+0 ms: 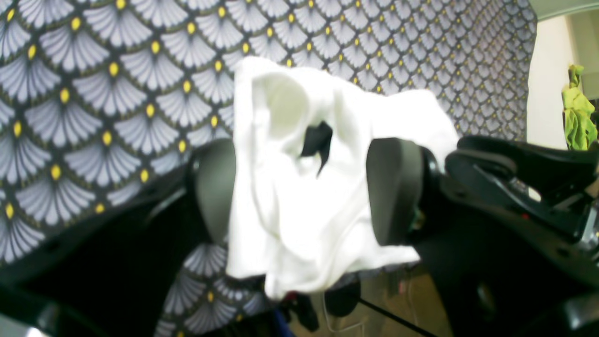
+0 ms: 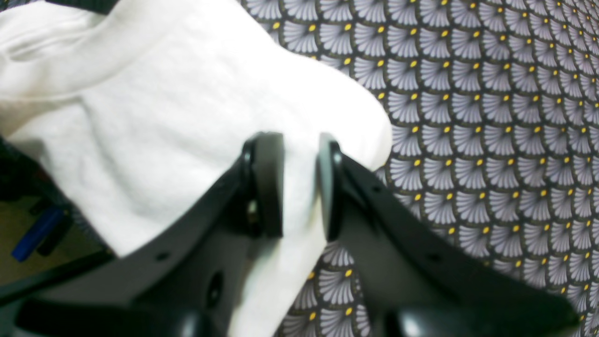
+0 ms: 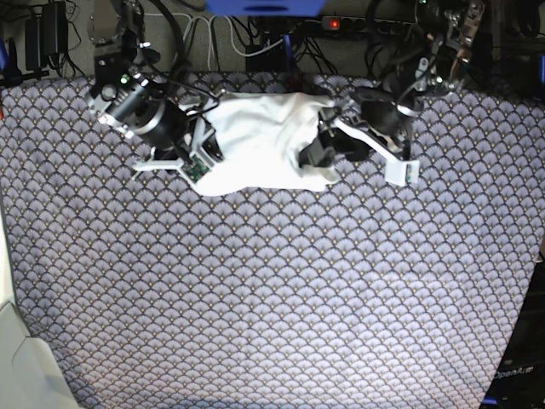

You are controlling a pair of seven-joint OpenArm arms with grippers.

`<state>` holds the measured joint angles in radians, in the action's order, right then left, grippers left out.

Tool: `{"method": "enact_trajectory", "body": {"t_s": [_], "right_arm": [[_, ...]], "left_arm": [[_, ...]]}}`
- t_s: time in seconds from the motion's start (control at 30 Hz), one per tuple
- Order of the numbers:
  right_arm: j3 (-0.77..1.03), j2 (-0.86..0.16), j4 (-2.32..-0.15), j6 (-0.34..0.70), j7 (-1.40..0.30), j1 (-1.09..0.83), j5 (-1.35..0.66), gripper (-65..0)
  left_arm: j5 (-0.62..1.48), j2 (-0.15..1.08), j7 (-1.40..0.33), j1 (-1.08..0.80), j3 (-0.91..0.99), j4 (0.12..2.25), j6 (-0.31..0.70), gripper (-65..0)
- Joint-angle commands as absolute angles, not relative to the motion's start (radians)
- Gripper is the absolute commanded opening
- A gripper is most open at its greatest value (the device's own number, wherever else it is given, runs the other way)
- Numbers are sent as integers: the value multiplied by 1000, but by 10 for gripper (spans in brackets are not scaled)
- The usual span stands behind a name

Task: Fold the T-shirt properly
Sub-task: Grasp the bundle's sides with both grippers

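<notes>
The white T-shirt point(image 3: 264, 141) lies bunched near the table's far edge, stretched between the two arms. In the left wrist view a thick bunch of the T-shirt point(image 1: 281, 103), with its small black tag point(image 1: 317, 140) showing, fills the space between the wide-apart pads of my left gripper point(image 1: 304, 187), which is open. That left gripper point(image 3: 328, 153) sits at the shirt's right end in the base view. My right gripper point(image 2: 302, 182) is part open over the T-shirt point(image 2: 164, 117). The right gripper point(image 3: 200, 149) sits at the shirt's left end in the base view. No print shows.
A fan-patterned tablecloth point(image 3: 272, 298) covers the table. Cables and a power strip point(image 3: 341, 24) run behind the far edge. Floor point(image 1: 412, 299) shows just past that edge under the left gripper. A green object point(image 1: 578, 117) hangs by the wall.
</notes>
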<state>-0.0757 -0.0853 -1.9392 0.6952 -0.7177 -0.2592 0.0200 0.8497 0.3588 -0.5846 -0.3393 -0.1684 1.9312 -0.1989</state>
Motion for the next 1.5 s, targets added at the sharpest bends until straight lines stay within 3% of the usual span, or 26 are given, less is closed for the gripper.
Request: {"method": "enact_trajectory", "body": {"t_s": [0.0,0.33,1.47], "right_arm": [[-76,-87,-1957,698,-697,-252,7,-503],[-77,-87,-1957,698,-697,-252,7,-503],[-77,-87,-1957,698,-697,-251,5,-503]], "left_arm": [[860,355,-578,-338,-163,1946,-194,-220],[855,352,-573,-337,-160,1856,-197,-184],[860,297,-582,-252,-225,1715,-196,-187]]}}
